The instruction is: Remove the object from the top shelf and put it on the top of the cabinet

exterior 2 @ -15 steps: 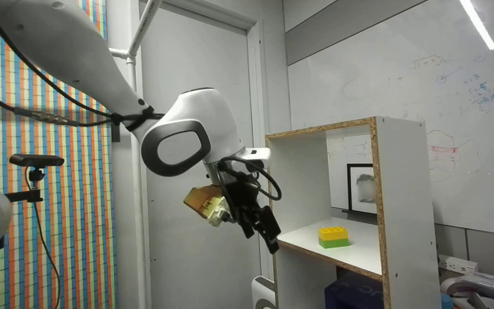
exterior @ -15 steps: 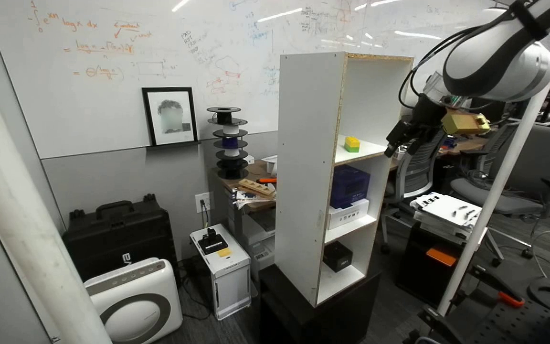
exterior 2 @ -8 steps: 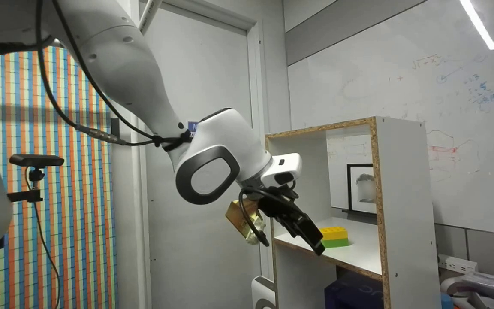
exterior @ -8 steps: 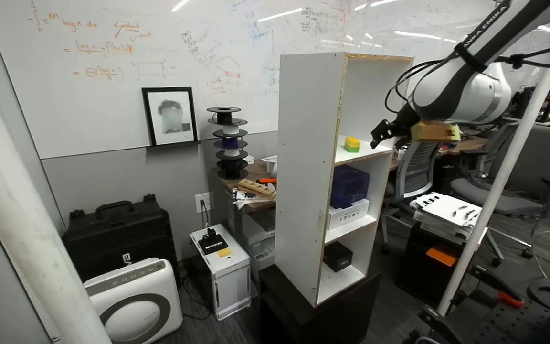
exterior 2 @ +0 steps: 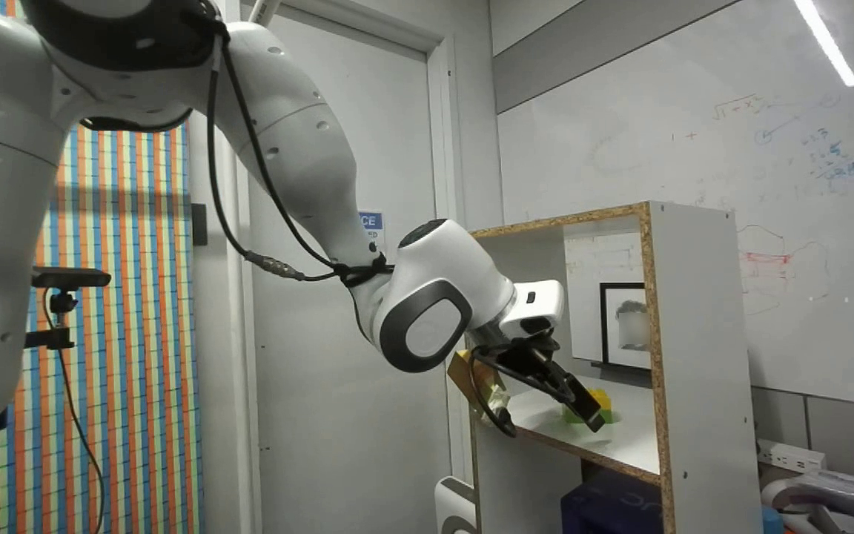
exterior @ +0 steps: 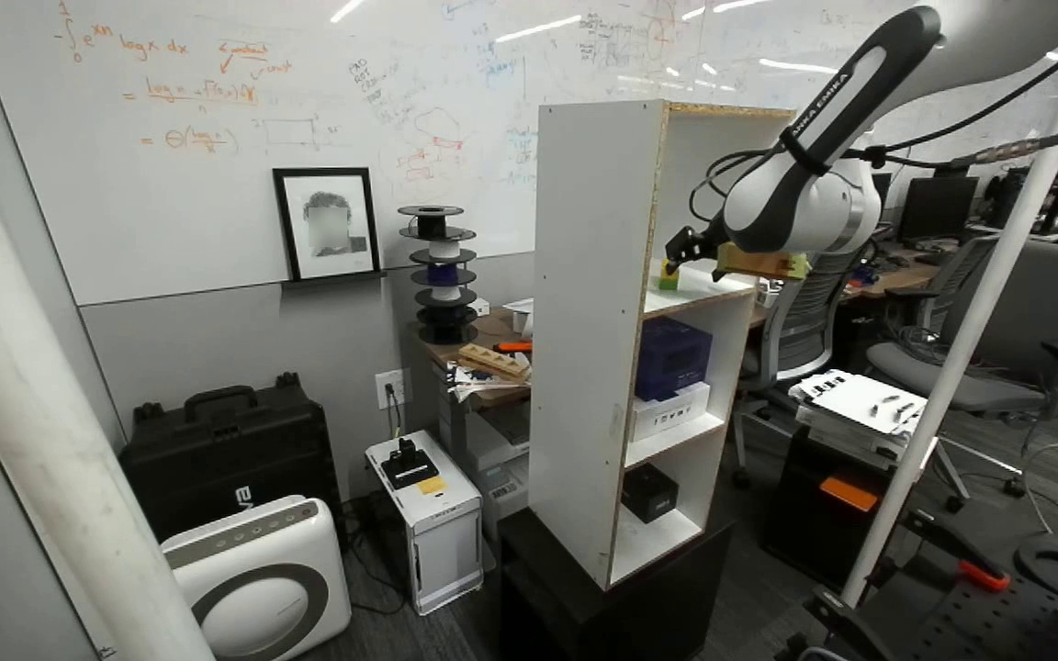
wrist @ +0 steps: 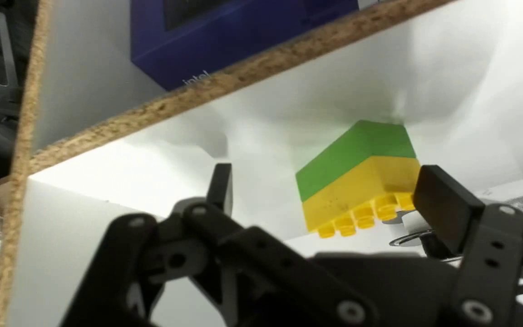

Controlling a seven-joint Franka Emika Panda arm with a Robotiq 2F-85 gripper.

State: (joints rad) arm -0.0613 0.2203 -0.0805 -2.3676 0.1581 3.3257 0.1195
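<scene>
1. the tool (wrist: 327,193) has its jaws spread wide, gripping nothing; in the wrist view the block (wrist: 357,175) shows between them, nearer one; whether it touches is unclear.
2. best centre the block first and square the jaws to its sides; then close gently, tips clear of the top shelf (exterior 2: 636,441).
3. the block sits upright on that shelf of the cabinet (exterior: 591,330): studded yellow over green.

Office-like lab, formula-covered whiteboard (exterior: 465,83), desk chairs (exterior: 1048,298), monitor (exterior: 938,207), robot arm (exterior: 834,112)
</scene>
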